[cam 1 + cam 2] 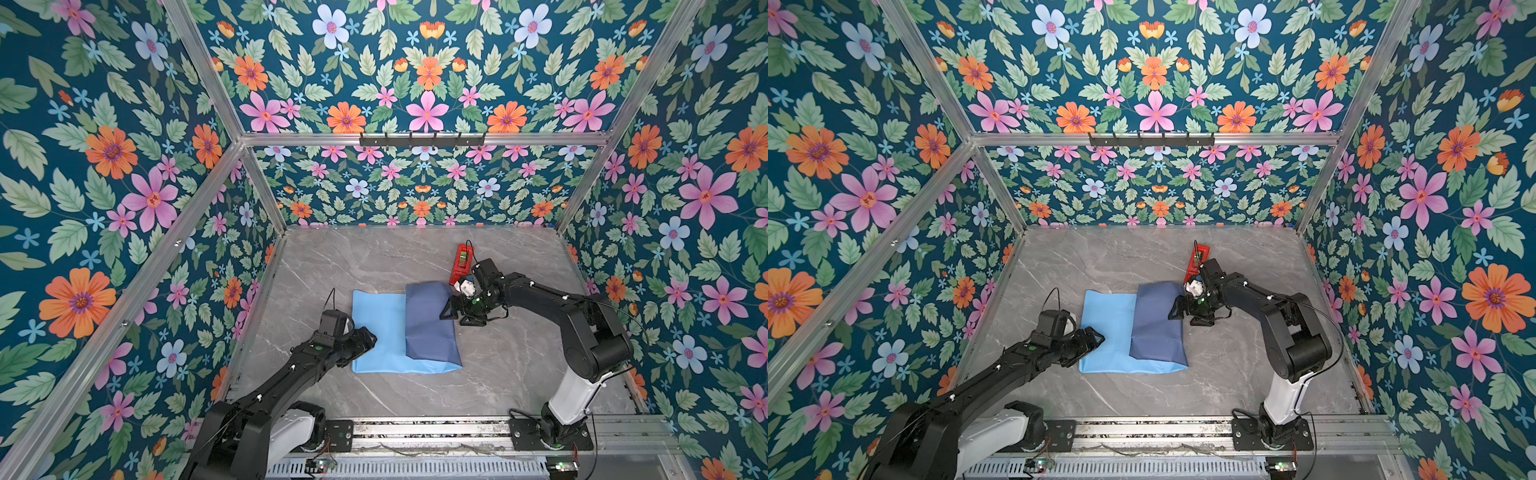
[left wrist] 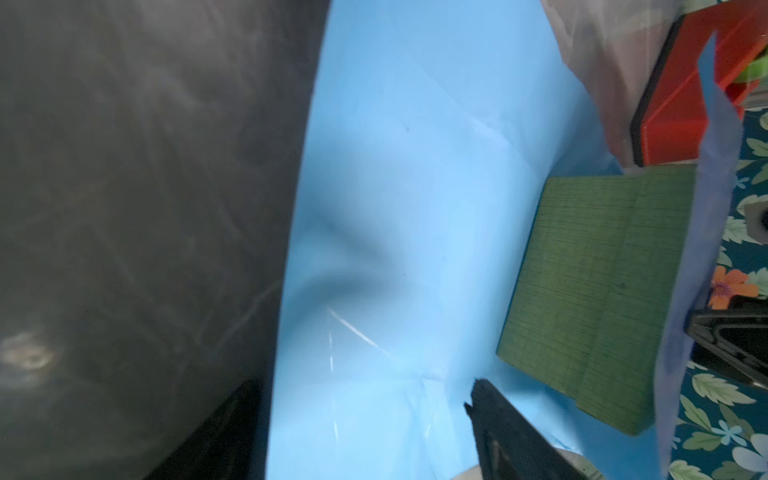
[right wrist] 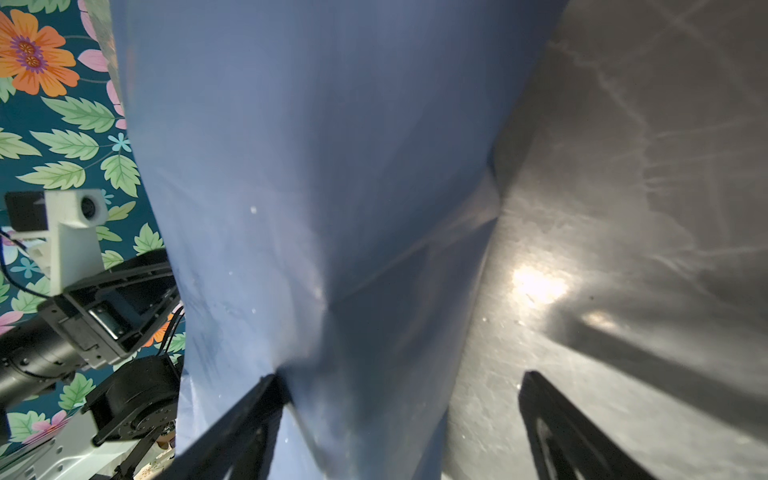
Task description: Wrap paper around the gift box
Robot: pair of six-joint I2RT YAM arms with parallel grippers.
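Note:
The paper lies on the table in both top views: a light sky-blue part [image 1: 378, 328] on the left and a slate-blue flap [image 1: 430, 324] folded over on the right. The olive-green gift box [image 2: 594, 291] shows only in the left wrist view, under the lifted flap; the flap hides it in the top views. My left gripper [image 1: 371, 338] [image 2: 365, 415] is open at the sheet's left edge, one finger over the light-blue paper, the other over the table. My right gripper [image 1: 457, 316] [image 3: 399, 399] is open at the flap's right side, with the flap's edge between its fingers.
A narrow red tape dispenser [image 1: 461, 264] [image 2: 685, 104] stands just behind the right gripper, close to the paper's far right corner. The grey marble table [image 1: 498, 374] is enclosed by flowered walls. Both arm bases sit on the front rail [image 1: 415, 432].

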